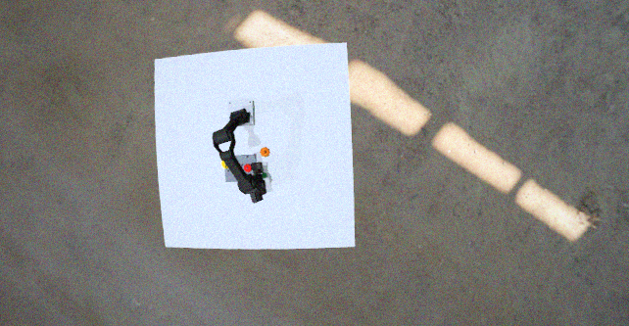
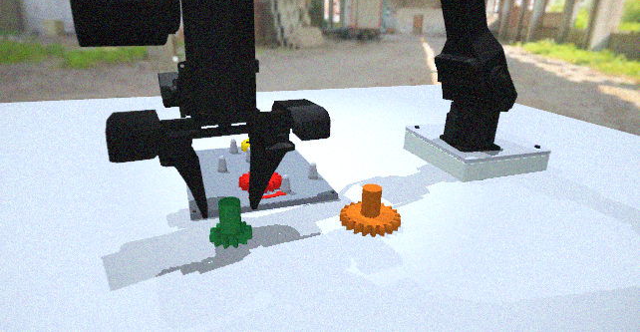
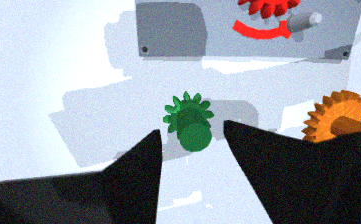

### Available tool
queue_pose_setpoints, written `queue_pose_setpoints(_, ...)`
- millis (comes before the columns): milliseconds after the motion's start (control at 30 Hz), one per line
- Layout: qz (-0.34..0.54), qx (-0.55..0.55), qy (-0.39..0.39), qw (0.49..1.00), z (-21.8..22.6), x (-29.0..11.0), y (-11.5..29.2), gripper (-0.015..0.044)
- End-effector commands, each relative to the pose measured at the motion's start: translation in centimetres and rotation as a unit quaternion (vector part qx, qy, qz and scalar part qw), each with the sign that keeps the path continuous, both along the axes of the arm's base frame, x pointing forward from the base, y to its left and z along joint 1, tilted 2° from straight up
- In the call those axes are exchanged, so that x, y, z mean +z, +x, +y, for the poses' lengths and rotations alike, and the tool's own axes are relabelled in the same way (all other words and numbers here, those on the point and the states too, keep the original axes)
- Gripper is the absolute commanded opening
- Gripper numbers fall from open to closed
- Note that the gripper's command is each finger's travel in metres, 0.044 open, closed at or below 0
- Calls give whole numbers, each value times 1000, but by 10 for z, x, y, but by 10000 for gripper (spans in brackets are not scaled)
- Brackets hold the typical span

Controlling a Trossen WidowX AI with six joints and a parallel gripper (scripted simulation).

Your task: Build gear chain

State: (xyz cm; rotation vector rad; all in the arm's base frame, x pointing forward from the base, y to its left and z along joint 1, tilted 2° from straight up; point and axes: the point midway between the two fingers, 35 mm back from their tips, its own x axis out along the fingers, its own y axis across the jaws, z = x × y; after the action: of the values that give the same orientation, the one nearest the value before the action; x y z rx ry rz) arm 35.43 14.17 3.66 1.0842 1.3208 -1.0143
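The green gear (image 1: pixel 265 175) (image 2: pixel 229 235) (image 3: pixel 186 107) stands upright on the table in front of the board, its round handle up. My gripper (image 2: pixel 229 212) (image 3: pixel 192 131) is partly open, fingertips apart and pointing down near the green handle, with nothing held. The orange gear (image 1: pixel 265 152) (image 2: pixel 371 222) (image 3: pixel 335 112) stands on the table to one side, handle up. The red gear (image 1: pixel 247 165) (image 2: pixel 245 181) (image 3: pixel 268 7) sits on the grey board (image 1: pixel 230 175) (image 2: pixel 300 165) (image 3: pixel 246 50). The yellow gear (image 1: pixel 224 164) (image 2: pixel 245 145) is mostly hidden by the arm.
Empty pegs show on the board, such as the left peg (image 2: pixel 222 165), the right peg (image 2: pixel 312 170) and one peg (image 3: pixel 301 23) beside the red arrow (image 3: pixel 261 34). The arm's base plate (image 2: pixel 508 162) is at the back right.
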Motion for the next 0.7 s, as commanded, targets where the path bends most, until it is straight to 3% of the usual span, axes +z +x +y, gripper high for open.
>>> queue_pose_setpoints(0,1,-3,-1,1000,0,-1,-1,125)
queue_pose_setpoints(67,1,-3,-1,1000,0,-1,-1,72)
queue_pose_setpoints(300,1,-3,-1,1000,0,-1,-1,6)
queue_pose_setpoints(667,1,-3,-1,1000,1,19,3,0)
